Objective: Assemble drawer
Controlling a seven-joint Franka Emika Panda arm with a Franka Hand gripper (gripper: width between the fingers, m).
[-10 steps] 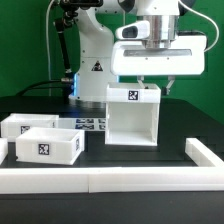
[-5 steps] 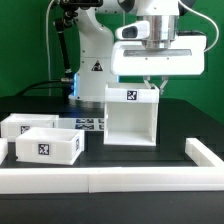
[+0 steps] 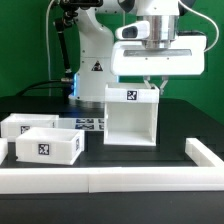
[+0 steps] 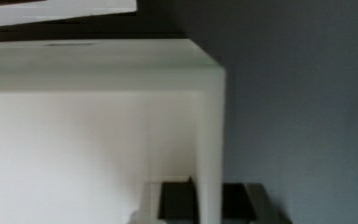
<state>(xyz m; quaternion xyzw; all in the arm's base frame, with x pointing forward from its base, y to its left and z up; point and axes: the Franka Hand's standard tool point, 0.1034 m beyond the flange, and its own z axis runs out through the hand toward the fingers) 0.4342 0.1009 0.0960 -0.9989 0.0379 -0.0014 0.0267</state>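
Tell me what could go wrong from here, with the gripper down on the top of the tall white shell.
1. The gripper seems to pinch just one thin wall near a top corner of the shell. Lifted from there, the shell may tilt or slip out.
2. The front tray and rear tray sit on the exterior view's left of the shell, so a swinging shell could knock them.

Shell (image 3: 132,118): tall white box, upright, open face toward the exterior camera, hollow inside. One black-and-white square tag on its upper front band.

Front tray (image 3: 45,146): shallow, white, open-topped, tag on its facing wall. Sits to the exterior view's left of the shell, apart from it.

Rear tray (image 3: 28,124): same build, just behind the front tray, also on the shell's left in that view. Contact between the trays unclear.
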